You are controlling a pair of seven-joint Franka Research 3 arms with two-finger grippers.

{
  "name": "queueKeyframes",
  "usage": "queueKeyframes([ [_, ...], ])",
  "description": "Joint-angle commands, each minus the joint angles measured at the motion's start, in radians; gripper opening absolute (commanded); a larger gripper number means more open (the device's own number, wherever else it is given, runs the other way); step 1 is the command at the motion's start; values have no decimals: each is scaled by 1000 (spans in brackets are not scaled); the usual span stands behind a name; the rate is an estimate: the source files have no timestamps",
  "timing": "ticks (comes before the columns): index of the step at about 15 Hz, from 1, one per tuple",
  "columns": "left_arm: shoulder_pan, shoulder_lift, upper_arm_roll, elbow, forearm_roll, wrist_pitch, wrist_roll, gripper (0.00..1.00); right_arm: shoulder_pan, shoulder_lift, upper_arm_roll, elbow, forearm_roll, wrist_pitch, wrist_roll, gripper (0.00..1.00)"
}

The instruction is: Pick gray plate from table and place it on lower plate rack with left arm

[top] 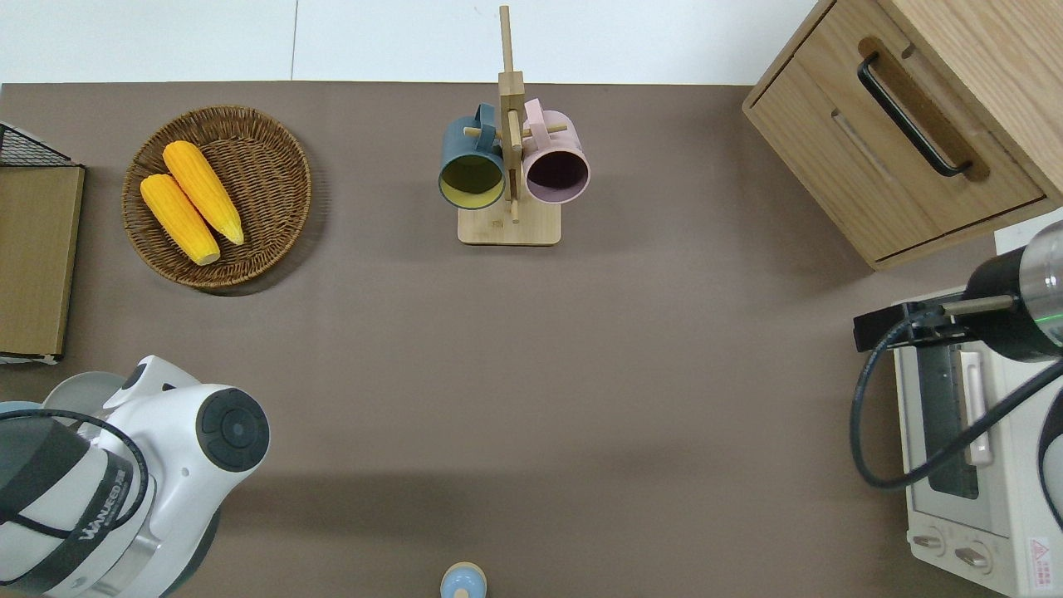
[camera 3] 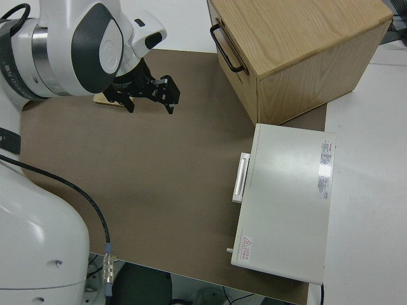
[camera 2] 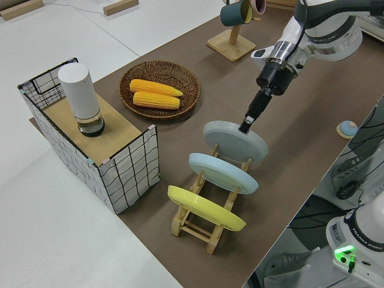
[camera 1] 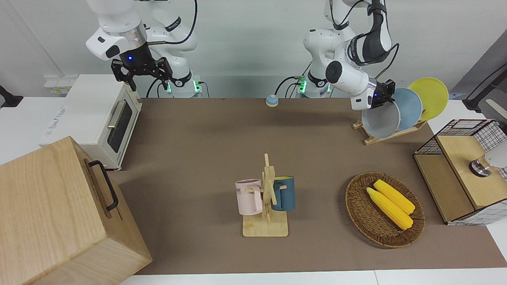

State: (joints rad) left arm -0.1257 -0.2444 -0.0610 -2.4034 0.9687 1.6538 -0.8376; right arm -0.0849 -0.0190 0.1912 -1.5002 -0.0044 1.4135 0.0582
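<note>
The gray plate (camera 1: 381, 120) (camera 2: 235, 141) stands tilted in the slot of the lower plate rack (camera 1: 390, 136) (camera 2: 198, 225) that lies toward the middle of the table, at the left arm's end. My left gripper (camera 1: 387, 98) (camera 2: 246, 125) is at the plate's upper rim, its fingers shut on the edge. In the overhead view the arm covers the gripper, and only a sliver of the gray plate (top: 76, 387) shows. My right gripper (camera 1: 147, 83) (camera 3: 151, 101) is parked and open, with nothing in it.
A light blue plate (camera 1: 412, 107) and a yellow plate (camera 1: 429, 97) fill the rack's other slots. A wire crate (camera 1: 463, 170), a wicker basket (camera 1: 356, 206) with corn, a mug stand (camera 1: 267, 198), a toaster oven (camera 1: 103, 118) and a wooden cabinet (camera 1: 59, 213) also stand on the table.
</note>
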Motion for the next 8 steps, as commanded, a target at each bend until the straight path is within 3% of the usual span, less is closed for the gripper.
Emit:
queueKeyframes([
  [1, -14, 30, -5, -3, 12, -6, -58, 0, -7, -2, 7, 6, 6, -15, -1, 987],
  [5, -14, 36, -7, -3, 7, -5, -51, 0, -7, -2, 5, 6, 6, -15, 0, 990],
  [6, -14, 34, -7, -2, 5, -6, -38, 132, -7, -2, 7, 6, 6, -15, -1, 987],
  [8, -14, 34, -7, -2, 7, -5, -31, 517, -7, -2, 5, 6, 6, -15, -1, 990],
])
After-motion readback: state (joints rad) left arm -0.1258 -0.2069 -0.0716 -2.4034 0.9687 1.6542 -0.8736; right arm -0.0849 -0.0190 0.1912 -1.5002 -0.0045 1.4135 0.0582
